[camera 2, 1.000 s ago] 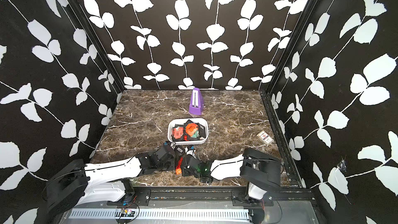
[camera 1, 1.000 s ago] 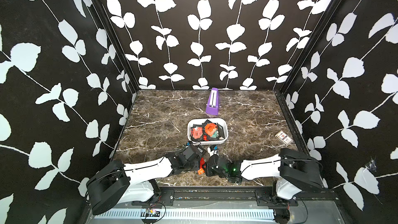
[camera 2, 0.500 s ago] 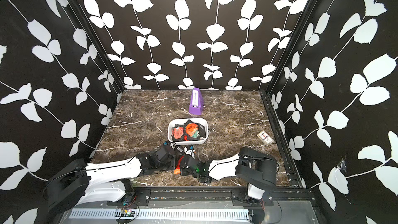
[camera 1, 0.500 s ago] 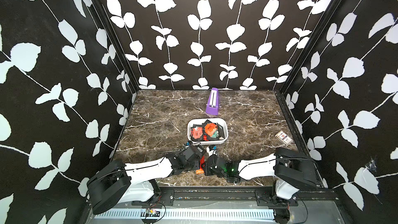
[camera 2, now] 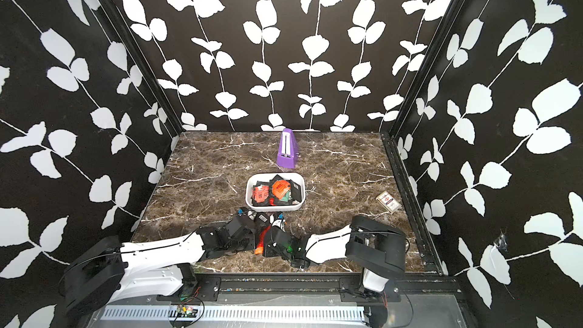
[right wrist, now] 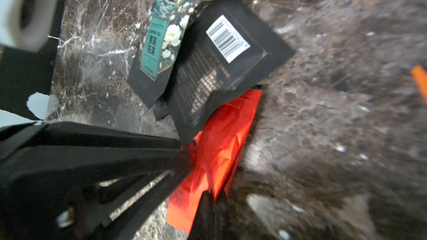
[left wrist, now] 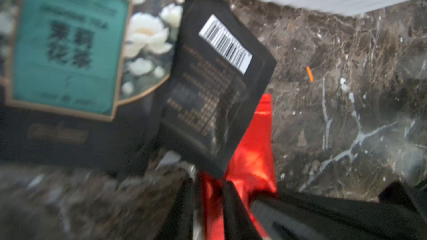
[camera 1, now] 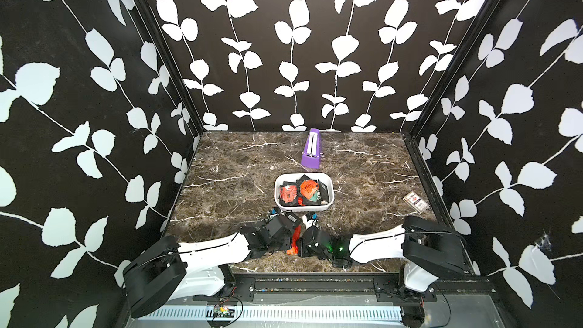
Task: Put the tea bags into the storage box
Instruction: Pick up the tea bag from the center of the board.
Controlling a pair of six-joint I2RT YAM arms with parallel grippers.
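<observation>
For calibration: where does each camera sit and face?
Top views: stereo pair high over robot's base, looking down at storage box; left arm, right arm show.
Left wrist: on left arm, looking past left gripper at red tea bag.
Right wrist: on right arm, past right gripper, same bag.
Wrist views share the barcode tea bag.

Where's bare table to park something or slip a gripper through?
Free: the wide marble left of the box; the patch between box and card pack; the back corners either side of the purple wedge. Crowded: in front of the box, where loose tea bags lie and the left gripper and right gripper meet on a red sachet.
</observation>
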